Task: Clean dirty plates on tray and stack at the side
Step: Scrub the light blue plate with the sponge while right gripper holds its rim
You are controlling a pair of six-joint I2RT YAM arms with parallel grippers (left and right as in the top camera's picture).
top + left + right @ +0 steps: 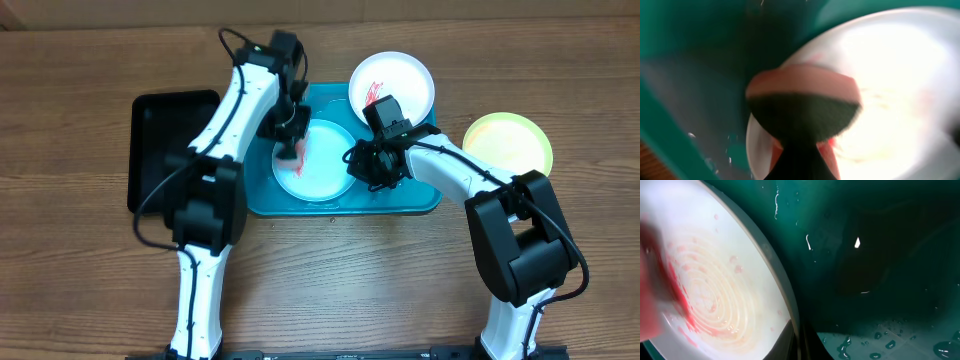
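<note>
— What is in the turquoise tray (400, 200)?

— The pale mint plate (325, 170), lying flat toward the tray's left end. In the right wrist view its face carries a red smear (680, 305) and pale pinkish rings. There are water drops (890, 342) on the bare tray floor beside it.

— And the other plates?

— The white plate (405, 80), with a red streak on its face, lies across the tray's far edge near the right corner, partly out over the table (80, 80). The yellow-green plate (507, 143) sits on the table just past the tray's right end; I see no smear on it from above.

— The tools?

— The left gripper (290, 140) is pressed together on a pink-and-dark sponge (298, 158), which rests on the mint plate's left side. The left wrist view shows the sponge against the plate, but blurred. The right gripper (365, 165) is at the same plate's right rim, its fingers closed and seemingly pinching that rim.

— Anything else?

— A black tray (165, 150) lies by the turquoise tray's left end, and nothing shows in it.
</note>
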